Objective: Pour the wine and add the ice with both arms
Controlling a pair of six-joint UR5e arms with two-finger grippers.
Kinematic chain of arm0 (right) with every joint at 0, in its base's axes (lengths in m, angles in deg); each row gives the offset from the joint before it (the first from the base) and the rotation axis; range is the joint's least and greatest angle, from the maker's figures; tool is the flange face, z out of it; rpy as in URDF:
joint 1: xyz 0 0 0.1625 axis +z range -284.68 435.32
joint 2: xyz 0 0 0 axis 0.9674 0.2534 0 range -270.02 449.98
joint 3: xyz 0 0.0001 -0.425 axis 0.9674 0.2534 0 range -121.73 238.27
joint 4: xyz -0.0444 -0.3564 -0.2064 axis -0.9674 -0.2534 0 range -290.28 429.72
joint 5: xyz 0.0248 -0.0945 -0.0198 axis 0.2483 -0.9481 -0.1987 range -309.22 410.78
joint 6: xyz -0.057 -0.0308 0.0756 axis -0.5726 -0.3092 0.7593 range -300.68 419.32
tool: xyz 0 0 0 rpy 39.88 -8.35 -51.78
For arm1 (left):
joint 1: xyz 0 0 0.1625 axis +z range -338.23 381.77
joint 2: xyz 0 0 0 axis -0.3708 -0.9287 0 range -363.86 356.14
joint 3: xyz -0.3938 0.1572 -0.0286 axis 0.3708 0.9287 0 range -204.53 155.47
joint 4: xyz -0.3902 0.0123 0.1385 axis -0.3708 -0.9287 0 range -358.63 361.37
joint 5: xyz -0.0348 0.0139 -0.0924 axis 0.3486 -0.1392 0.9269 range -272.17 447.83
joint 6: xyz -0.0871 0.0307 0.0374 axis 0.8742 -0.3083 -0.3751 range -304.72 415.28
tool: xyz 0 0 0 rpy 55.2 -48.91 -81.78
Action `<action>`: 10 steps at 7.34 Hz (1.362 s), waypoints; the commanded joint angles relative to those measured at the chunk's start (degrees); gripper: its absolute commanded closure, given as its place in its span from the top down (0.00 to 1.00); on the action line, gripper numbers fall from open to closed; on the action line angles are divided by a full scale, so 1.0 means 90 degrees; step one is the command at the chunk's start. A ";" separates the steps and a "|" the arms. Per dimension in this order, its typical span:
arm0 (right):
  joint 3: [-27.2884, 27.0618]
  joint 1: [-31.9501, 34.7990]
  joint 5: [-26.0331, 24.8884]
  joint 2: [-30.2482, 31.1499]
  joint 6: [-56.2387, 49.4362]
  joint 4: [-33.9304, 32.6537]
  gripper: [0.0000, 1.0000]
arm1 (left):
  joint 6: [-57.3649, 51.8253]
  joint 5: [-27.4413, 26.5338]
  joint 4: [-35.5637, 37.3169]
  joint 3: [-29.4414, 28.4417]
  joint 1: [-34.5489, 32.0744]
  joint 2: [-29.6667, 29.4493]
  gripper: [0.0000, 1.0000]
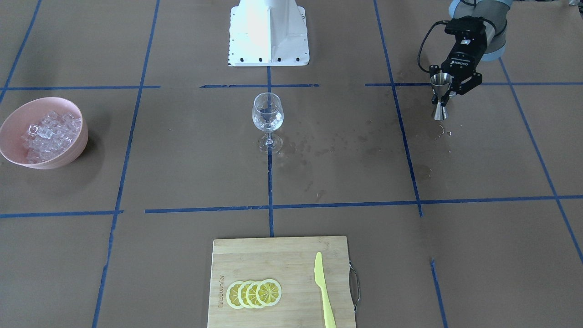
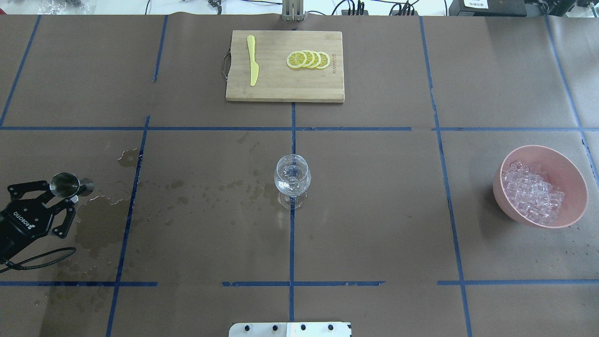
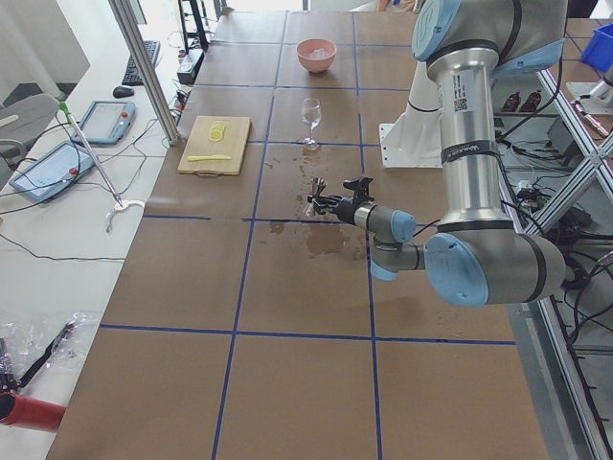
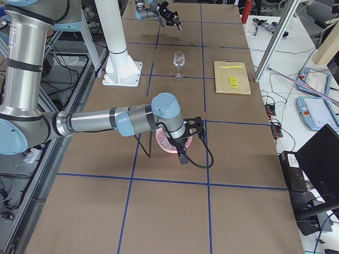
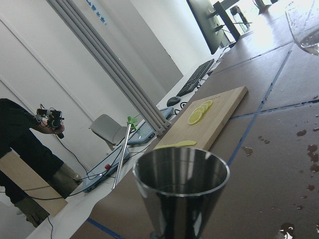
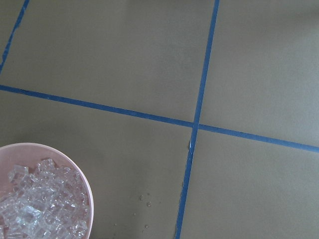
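Wine itself could not be made out inside the steel jigger [image 1: 441,96], which stood upright, clamped in the left gripper [image 1: 444,89] above damp stains on the table [image 1: 182,150]. The wine glass [image 1: 268,119] stood at the centre. Ice [image 1: 49,135] filled the pink bowl [image 1: 18,119]. The right gripper [image 4: 192,130] hovered beside that bowl; its jaws were wide open.

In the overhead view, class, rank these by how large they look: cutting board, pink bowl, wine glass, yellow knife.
Largest to smallest, as they appear:
1. cutting board
2. pink bowl
3. wine glass
4. yellow knife. The knife looks about as long as the glass but much thinner.
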 commanded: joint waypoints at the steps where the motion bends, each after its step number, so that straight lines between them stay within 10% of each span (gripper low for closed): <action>1: -0.0009 0.0000 0.0001 -0.0017 0.0009 0.0010 1.00 | 0.2495 0.0155 0.0025 -0.0487 0.0048 -0.0015 0.00; 10: -0.0038 0.0000 0.0001 -0.0017 0.0019 0.0010 1.00 | 0.3773 -0.0235 0.0317 -0.1152 0.0098 -0.0521 0.00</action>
